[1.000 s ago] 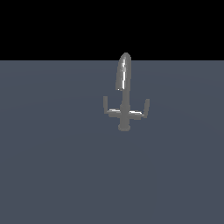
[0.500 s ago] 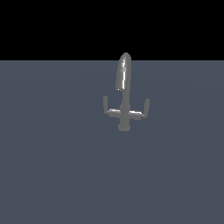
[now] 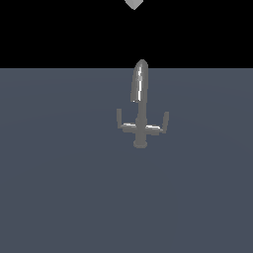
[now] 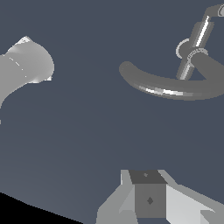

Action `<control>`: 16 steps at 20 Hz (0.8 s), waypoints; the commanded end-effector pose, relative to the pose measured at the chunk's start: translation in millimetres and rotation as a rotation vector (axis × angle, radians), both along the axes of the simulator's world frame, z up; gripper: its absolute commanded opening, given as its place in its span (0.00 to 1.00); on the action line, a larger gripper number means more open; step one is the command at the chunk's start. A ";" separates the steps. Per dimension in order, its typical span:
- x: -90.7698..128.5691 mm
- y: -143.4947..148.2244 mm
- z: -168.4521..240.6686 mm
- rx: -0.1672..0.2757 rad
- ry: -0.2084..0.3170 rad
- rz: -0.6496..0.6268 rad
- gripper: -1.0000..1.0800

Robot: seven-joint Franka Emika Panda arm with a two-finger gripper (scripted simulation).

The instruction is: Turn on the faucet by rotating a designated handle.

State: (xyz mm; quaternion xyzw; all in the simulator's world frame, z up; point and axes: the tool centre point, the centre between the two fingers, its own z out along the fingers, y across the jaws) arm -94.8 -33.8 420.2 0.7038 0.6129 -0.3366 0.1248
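The faucet (image 3: 141, 106) stands on the grey floor, with a tall arched glossy spout (image 3: 139, 81), a round base and a crossbar. Two L-shaped levers end in upturned tips, one on the exterior view's left (image 3: 119, 118) and one on its right (image 3: 165, 120). I cannot tell which is the designated handle. A small grey tip of my gripper (image 3: 132, 4) shows at the top edge, high above the spout. In the wrist view the spout (image 4: 166, 86) and crossbar (image 4: 197, 37) lie far from my gripper (image 4: 149, 197). Only part of its fingers shows.
The flat grey floor (image 3: 64, 188) spreads all round the faucet. A pale grey rounded body (image 4: 24, 65) shows at one edge of the wrist view; I cannot tell what it is.
A small grey tip of my gripper has come into the exterior view at the top edge. The faucet and its levers have not moved.
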 end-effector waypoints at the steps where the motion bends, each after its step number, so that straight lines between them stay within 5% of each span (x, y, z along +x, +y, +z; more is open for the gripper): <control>1: 8.9 0.3 -6.2 -0.008 0.059 0.064 0.00; 16: 60.3 6.2 -49.8 -0.037 0.428 0.408 0.00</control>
